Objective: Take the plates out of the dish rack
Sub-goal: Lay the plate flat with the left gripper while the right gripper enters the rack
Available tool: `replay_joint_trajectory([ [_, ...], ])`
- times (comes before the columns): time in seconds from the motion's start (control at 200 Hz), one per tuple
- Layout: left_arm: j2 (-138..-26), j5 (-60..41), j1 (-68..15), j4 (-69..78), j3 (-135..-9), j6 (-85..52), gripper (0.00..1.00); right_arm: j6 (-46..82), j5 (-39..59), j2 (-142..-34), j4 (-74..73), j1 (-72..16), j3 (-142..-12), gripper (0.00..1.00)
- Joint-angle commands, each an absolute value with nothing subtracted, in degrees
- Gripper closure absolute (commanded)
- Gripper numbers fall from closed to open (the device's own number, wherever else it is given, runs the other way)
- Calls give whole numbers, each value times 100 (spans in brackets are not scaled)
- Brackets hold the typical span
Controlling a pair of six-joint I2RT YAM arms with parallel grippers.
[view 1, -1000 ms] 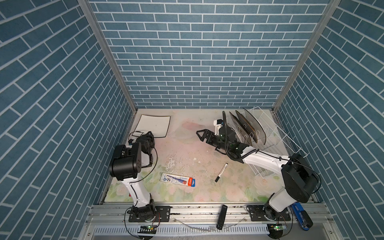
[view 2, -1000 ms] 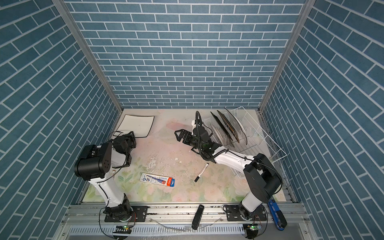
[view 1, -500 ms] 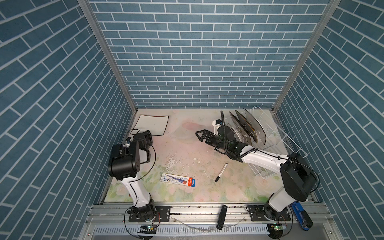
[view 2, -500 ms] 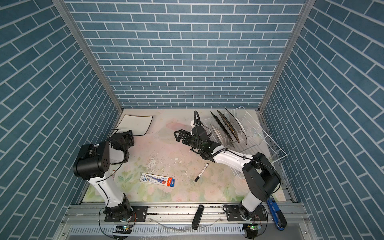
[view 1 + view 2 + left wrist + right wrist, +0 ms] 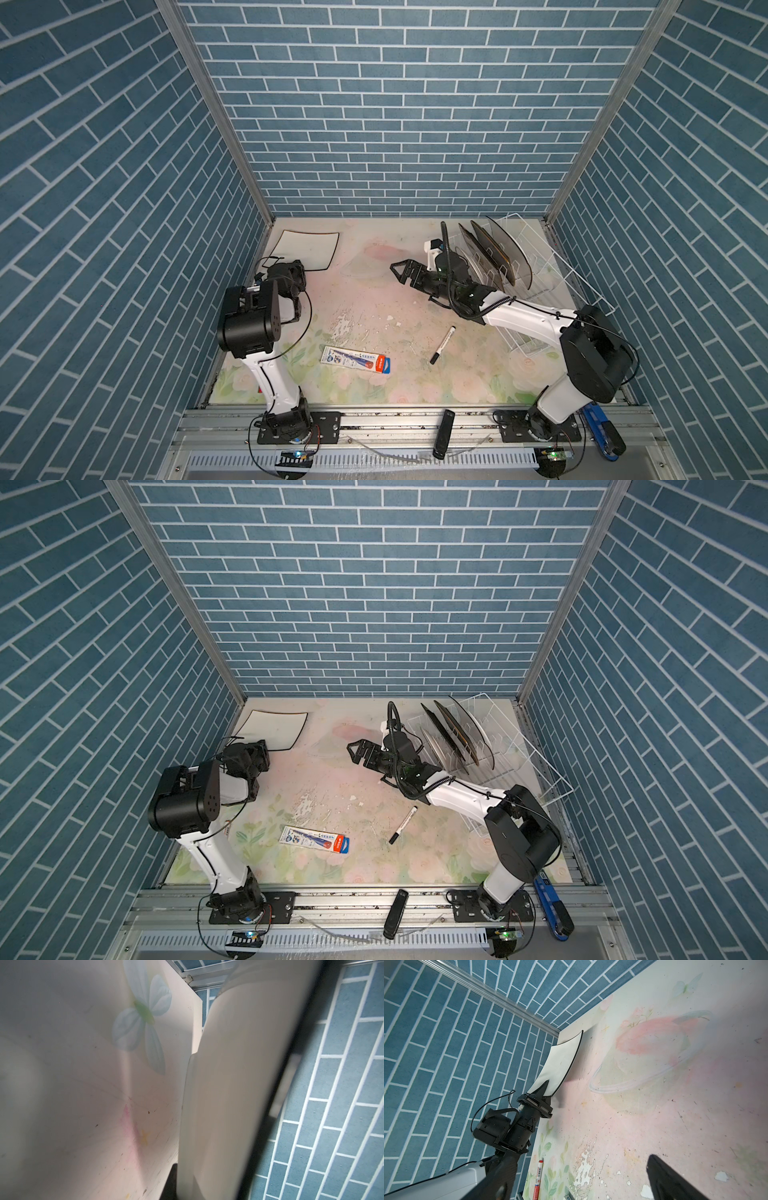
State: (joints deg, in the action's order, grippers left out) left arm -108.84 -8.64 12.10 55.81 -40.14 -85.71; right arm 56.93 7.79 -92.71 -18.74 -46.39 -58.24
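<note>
Clamping the near edge of the white black-rimmed plate [image 5: 560,1061] with the left gripper [image 5: 543,1089], jaws narrowed onto its rim, at the far-left corner of the table [image 5: 374,316]; flat or slightly raised, hard to tell. Holding the right gripper [image 5: 402,272] spread wide, gripping nothing, above mid-table just beside the dish rack [image 5: 582,286]. Showing the other plates [image 5: 494,253] on edge in the rack, far right.

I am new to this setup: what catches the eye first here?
The left gripper is shut on a white black-rimmed plate at the far left corner. At far right, several plates stand upright in the white dish rack, and the open right gripper hangs just beside it.
</note>
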Motion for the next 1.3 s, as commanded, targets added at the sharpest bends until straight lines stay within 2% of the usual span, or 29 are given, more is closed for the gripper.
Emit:
replay_joint_trajectory([
  [0.0,-10892,-851,1235,6438,-4298,-8602,100,5600,818,-9308,-1933,-4669,-6035,1],
  [0.395,-10974,-856,1235,6276,-4272,-8611,100,5607,839,-9325,-2076,-4670,-5981,2],
  [0.485,-11024,-834,1231,6363,-4254,-8633,97,5600,843,-9333,-2077,-4669,-5977,2],
  [0.785,-11000,-944,1235,6179,-4255,-8631,76,5630,854,-9376,-2123,-4670,-5974,2],
  [1.085,-10902,-922,1239,6025,-4150,-8669,45,5641,851,-9343,-2132,-4678,-5915,2],
  [1.17,-10840,-896,1235,5895,-4094,-8729,29,5646,835,-9336,-2129,-4676,-5910,2],
  [1.29,-10698,-844,1234,5680,-4018,-8706,19,5657,831,-9343,-2142,-4673,-5911,2],
])
